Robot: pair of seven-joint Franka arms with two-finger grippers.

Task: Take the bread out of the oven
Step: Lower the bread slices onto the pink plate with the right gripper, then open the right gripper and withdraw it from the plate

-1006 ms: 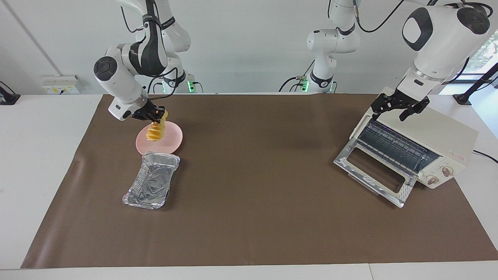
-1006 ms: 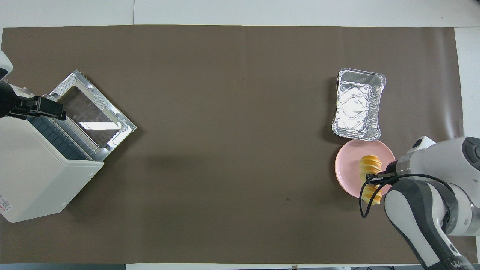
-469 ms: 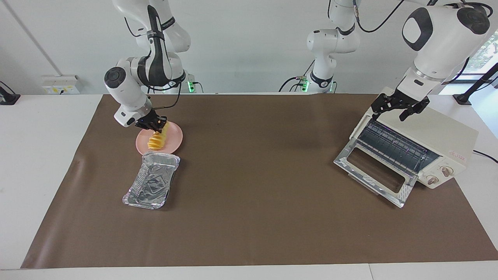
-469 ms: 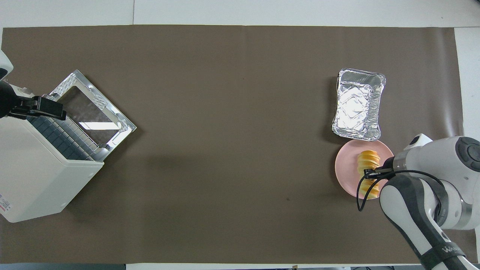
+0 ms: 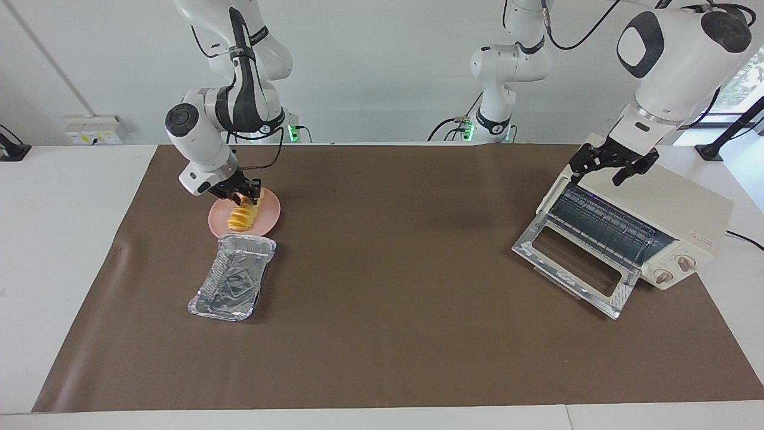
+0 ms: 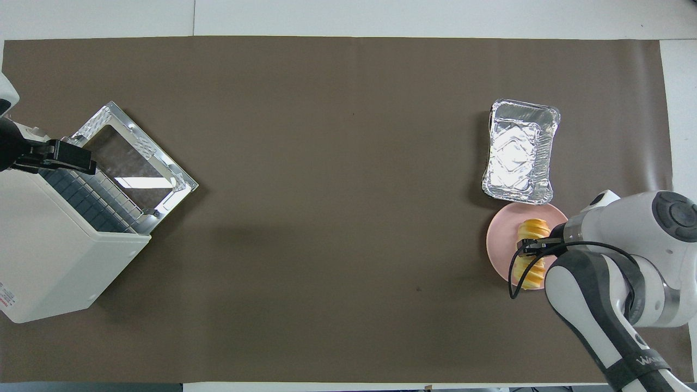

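Bread (image 5: pixel 242 215) down on the pink plate (image 5: pixel 270 210), near the table edge closest to the robots at the right arm's end, its long axis running from the robots' edge toward the foil tray (image 5: pixel 233 276) that sits just beside the plate, farther from the robots. Right gripper (image 5: pixel 246 195) low over the loaf's middle, straight above it, so any lift-off goes plainly upward; fingers seemingly parting around the loaf, though whether contact is broken cannot be told. Loaf judged already delivered, release the step in hand. Oven (image 5: pixel 644 224) well apart at the left arm's end, door dropped open, wire rack bare. Left gripper (image 5: pixel 615 162) waiting above the oven's top edge, fingers spread, nothing between them. Right arm clearly the nearer one to the bread.
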